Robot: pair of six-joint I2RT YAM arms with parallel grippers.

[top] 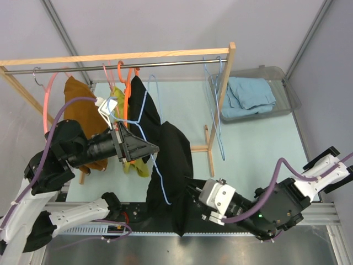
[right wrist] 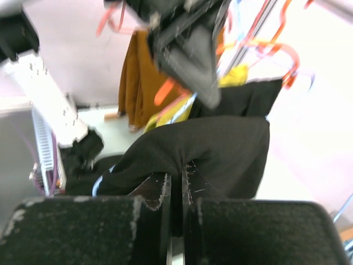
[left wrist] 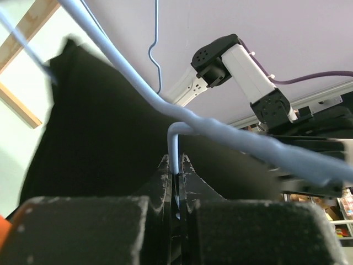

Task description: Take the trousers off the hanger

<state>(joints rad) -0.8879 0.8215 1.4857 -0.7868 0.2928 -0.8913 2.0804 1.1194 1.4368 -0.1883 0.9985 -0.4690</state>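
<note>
The black trousers hang over a light blue wire hanger, off the rail and in front of the rack. My left gripper is shut on the blue hanger; in the left wrist view the wire runs down between the jaws of the gripper, with the trousers behind. My right gripper is shut on a fold of the trousers near their lower right edge. In the right wrist view the black cloth bunches into the closed gripper.
A wooden rack with a metal rail holds orange hangers, a brown garment, a yellow garment and an empty blue hanger. A clear bin with blue cloth stands back right.
</note>
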